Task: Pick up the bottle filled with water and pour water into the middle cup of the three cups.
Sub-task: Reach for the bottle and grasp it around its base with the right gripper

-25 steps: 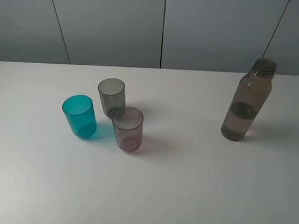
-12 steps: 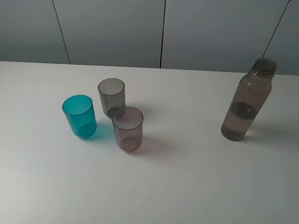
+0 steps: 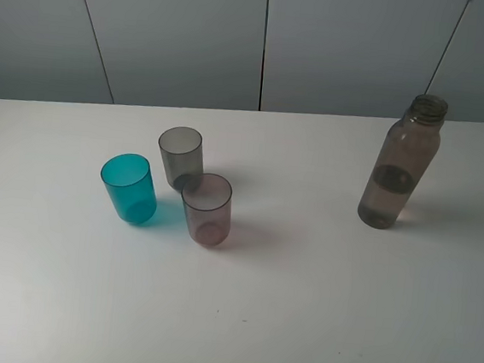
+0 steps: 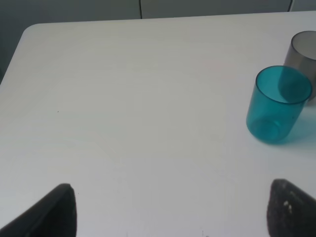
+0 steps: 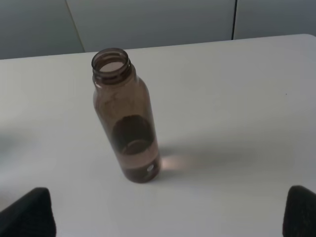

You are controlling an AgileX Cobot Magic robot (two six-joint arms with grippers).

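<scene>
The bottle stands upright and uncapped on the right of the white table, holding a little water. The three cups cluster on the left: a teal one, the smoky grey middle cup behind, and a pinkish-mauve one in front. Neither arm shows in the exterior high view. In the right wrist view the bottle stands ahead of my open right gripper, untouched. My left gripper is open too, with the teal cup and the grey cup's edge ahead of it.
Grey wall panels rise behind the table's far edge. The table's rounded far-left corner appears in the left wrist view. Bare tabletop lies between the cups and the bottle.
</scene>
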